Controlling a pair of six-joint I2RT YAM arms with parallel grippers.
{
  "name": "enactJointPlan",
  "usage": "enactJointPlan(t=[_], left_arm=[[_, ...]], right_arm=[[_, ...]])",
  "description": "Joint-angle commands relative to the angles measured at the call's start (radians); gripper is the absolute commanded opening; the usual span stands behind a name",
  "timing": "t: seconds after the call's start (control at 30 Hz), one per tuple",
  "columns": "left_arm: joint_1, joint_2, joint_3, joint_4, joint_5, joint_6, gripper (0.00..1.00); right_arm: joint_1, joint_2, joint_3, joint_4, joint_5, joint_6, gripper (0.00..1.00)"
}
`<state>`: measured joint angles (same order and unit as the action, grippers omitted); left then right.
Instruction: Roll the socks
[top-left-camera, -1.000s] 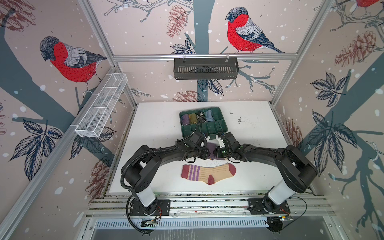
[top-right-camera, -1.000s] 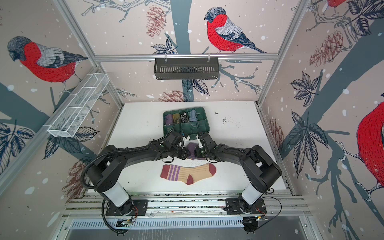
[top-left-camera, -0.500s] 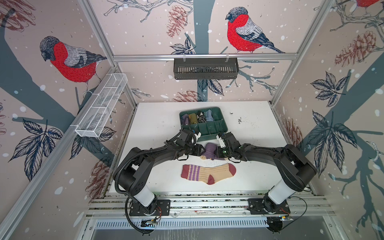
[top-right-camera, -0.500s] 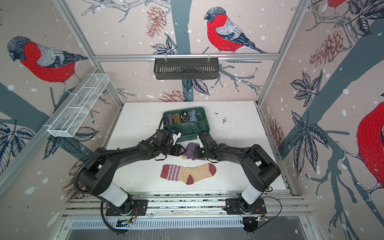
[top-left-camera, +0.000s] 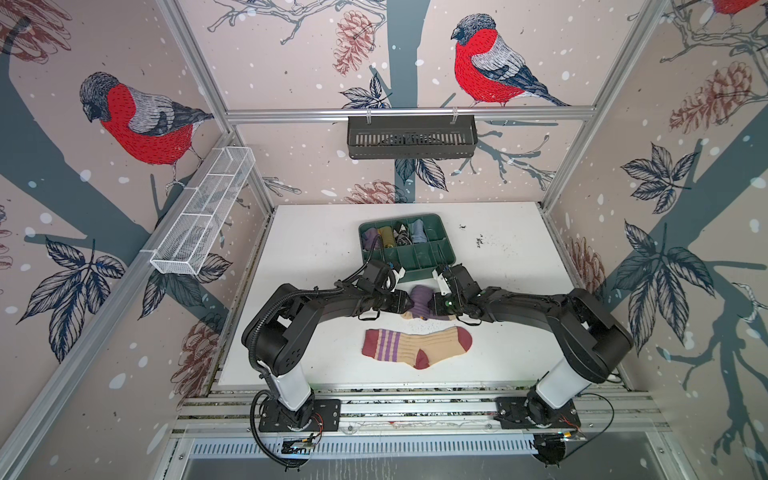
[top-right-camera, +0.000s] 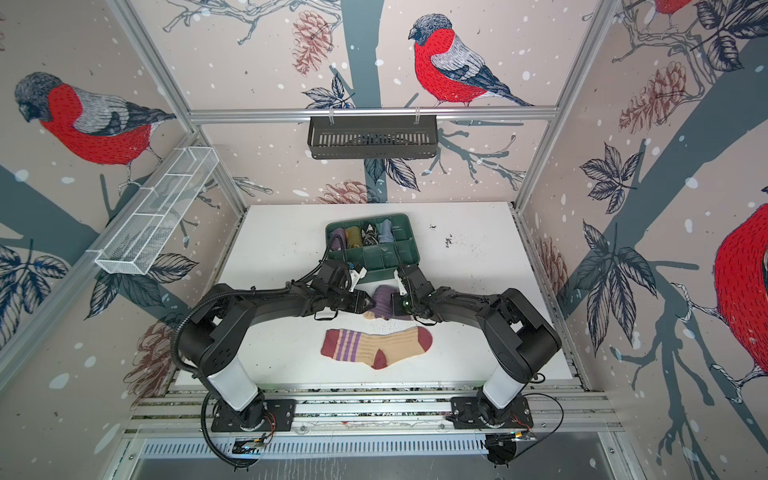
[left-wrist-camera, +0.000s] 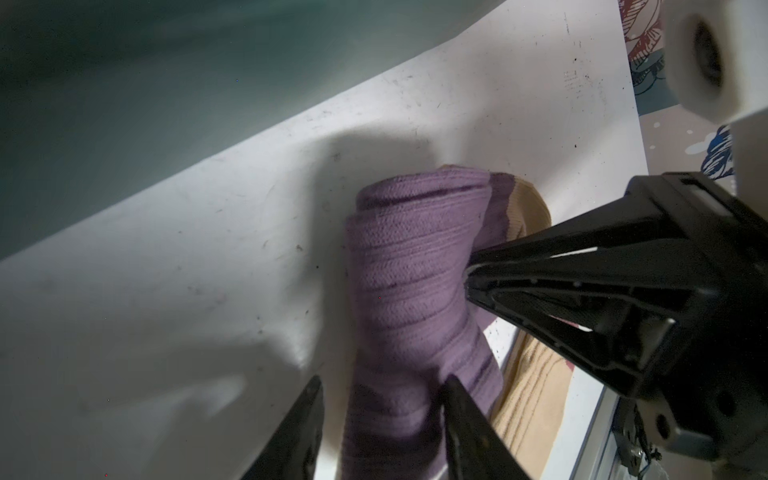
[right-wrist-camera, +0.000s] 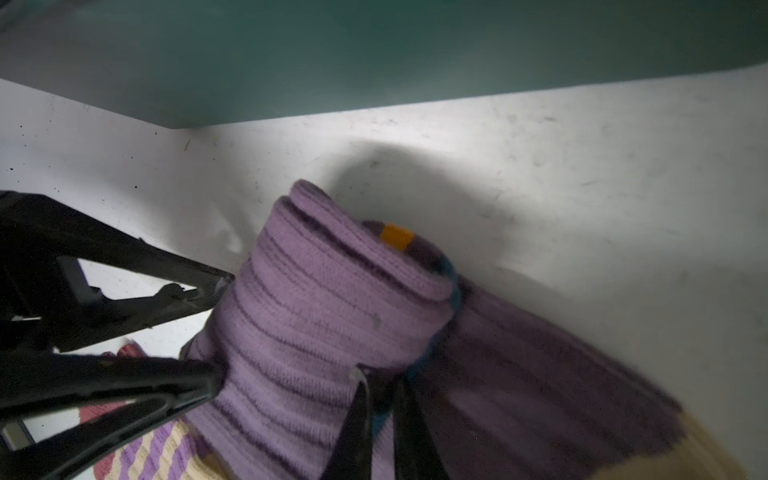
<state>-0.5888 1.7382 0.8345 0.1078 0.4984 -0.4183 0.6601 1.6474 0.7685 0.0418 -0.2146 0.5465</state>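
Roll of purple sock (top-left-camera: 422, 297), tan end trailing; right tool (right-wrist-camera: 379, 372) pinches it; left tool (left-wrist-camera: 384, 380) parted astride.

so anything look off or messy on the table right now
The purple sock is only part rolled, a tan part poking out beside the roll. Dark specks dot the table right of the green tray.

Both top views are taken from high above the front rail (top-left-camera: 415, 406), angled steeply down over the whole table (top-left-camera: 316, 249). Both wrist views are taken close and low above the table, facing the purple sock (left-wrist-camera: 407, 270) from opposite sides; that sock is shared.
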Motion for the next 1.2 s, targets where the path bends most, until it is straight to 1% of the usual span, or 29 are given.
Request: enactJointPlan(t=[0.0,0.13,0.3,0.4,0.47,0.6,0.8,0.9,1.03,1.1,1.17], left_arm=[[0.001,0.012,0.002,0.062,0.042,0.000,0.45],[0.001,0.018,-0.003,0.072,0.048,-0.004,0.37],[0.001,0.024,-0.003,0.085,0.072,-0.004,0.22],[0.001,0.025,-0.005,0.090,0.084,-0.007,0.19],[0.001,0.019,-0.005,0.088,0.090,-0.004,0.14],[0.001,-0.017,0.002,0.040,0.077,0.010,0.00],[0.000,-0.076,0.058,-0.132,0.023,0.080,0.00],[0.000,-0.076,0.089,-0.210,0.017,0.121,0.00],[-0.014,-0.061,0.119,-0.254,0.032,0.143,0.00],[-0.034,-0.054,0.137,-0.273,0.032,0.150,0.00],[-0.055,-0.046,0.158,-0.313,0.011,0.166,0.00]], right_arm=[[0.001,0.008,0.008,-0.004,-0.008,-0.014,0.13],[0.001,0.018,0.010,0.000,-0.017,-0.013,0.13],[0.006,0.031,0.016,0.010,-0.031,-0.010,0.13],[0.010,0.038,0.023,0.010,-0.034,-0.008,0.13],[0.013,0.044,0.028,0.012,-0.038,-0.008,0.12],[0.020,0.055,0.036,0.020,-0.050,-0.004,0.12],[0.042,0.076,0.058,0.035,-0.075,0.003,0.12],[0.052,0.090,0.064,0.054,-0.097,0.012,0.12],[0.050,0.106,0.058,0.088,-0.142,0.032,0.13],[0.048,0.102,0.054,0.089,-0.152,0.037,0.14],[0.041,0.083,0.045,0.083,-0.152,0.036,0.19]])
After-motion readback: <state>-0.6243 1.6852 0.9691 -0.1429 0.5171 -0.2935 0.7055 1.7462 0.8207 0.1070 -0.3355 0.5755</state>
